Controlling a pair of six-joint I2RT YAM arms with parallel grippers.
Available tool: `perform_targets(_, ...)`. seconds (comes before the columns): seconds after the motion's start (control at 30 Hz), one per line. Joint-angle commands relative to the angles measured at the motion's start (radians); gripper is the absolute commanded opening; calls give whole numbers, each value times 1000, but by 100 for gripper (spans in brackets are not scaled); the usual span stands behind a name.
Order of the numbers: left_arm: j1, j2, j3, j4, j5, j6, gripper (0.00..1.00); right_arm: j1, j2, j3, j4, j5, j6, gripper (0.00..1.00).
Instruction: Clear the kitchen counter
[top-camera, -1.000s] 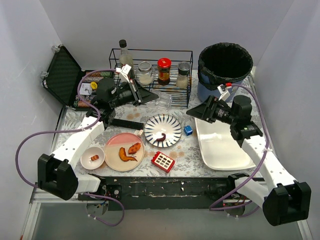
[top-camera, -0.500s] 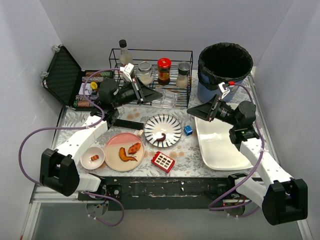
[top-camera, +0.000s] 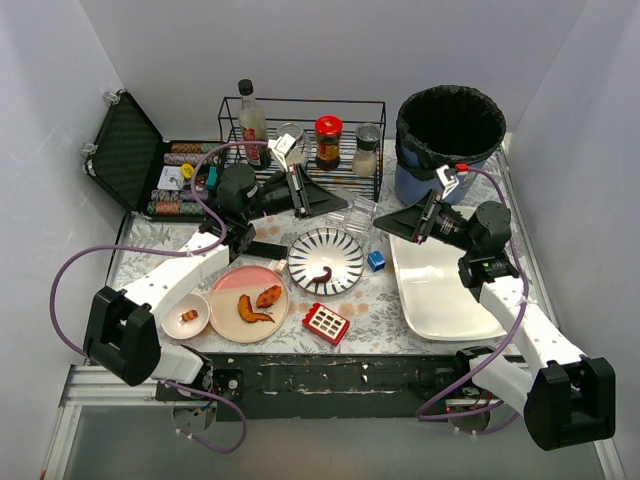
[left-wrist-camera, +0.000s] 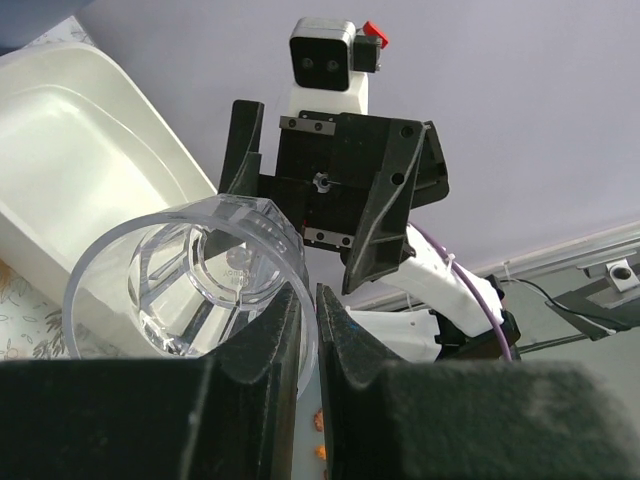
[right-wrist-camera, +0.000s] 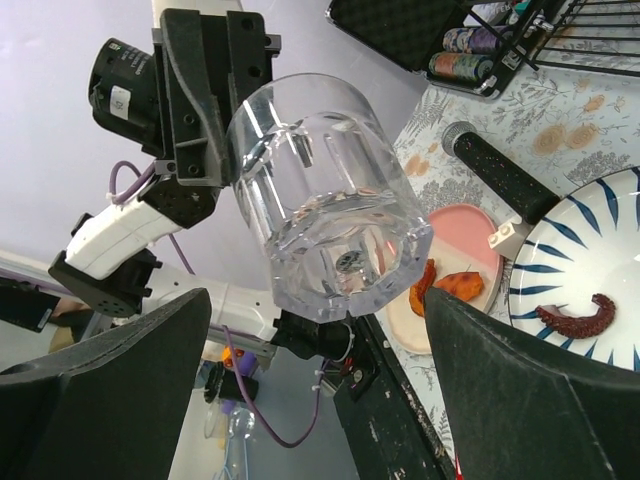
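My left gripper (top-camera: 338, 205) is shut on the rim of a clear faceted glass (top-camera: 358, 212) and holds it sideways in the air above the kitchen counter (top-camera: 375, 300). In the left wrist view the fingers (left-wrist-camera: 340, 360) pinch the glass wall (left-wrist-camera: 190, 280). My right gripper (top-camera: 386, 226) is open and empty, facing the glass from the right, a short gap away. In the right wrist view the glass (right-wrist-camera: 320, 210) hangs bottom-first between and beyond my wide-open fingers (right-wrist-camera: 100, 390).
A white tub (top-camera: 445, 300) lies at the right, a black-lined bin (top-camera: 450, 130) behind it. A wire rack (top-camera: 300, 105) holds jars. A striped plate (top-camera: 345, 250), pink plate (top-camera: 232, 285), small bowl (top-camera: 185, 315), blue cube (top-camera: 376, 260) and red block (top-camera: 326, 322) sit on the counter. An open case (top-camera: 125, 150) is at the far left.
My left gripper has carried the glass to the right, from in front of the rack toward my right gripper. The right arm lifted slightly a second ago, then held still.
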Motion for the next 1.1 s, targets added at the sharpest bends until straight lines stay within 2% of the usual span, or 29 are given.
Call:
perform_targets(0.0, -16, -13, 51, 48, 16, -5, 9, -6, -17, 21, -16, 16, -35, 96)
perform_targets(0.17, -37, -16, 51, 57, 20, -13, 9, -7, -14, 18, -16, 14, -38, 96)
perform_targets(0.5, -79, 21, 29, 229, 51, -116, 9, -6, -11, -13, 99, -5, 38, 96)
perform_targets(0.67, -88, 26, 25, 237, 51, -117, 9, -7, -12, -31, 164, -9, 83, 90)
perform_targets(0.83, -90, 21, 16, 237, 43, -110, 9, -7, -6, -31, 219, -27, 120, 65)
perform_targets(0.97, -90, 16, 11, 212, 31, -91, 14, -7, -12, -18, 175, -24, 97, 42)
perform_targets(1.0, -90, 15, 11, 200, 30, -82, 18, -7, -16, -5, 140, -19, 75, 34)
perform_targets(1.07, -90, 10, 16, 160, 25, -56, 34, -7, -25, 19, 45, 2, 14, 22)
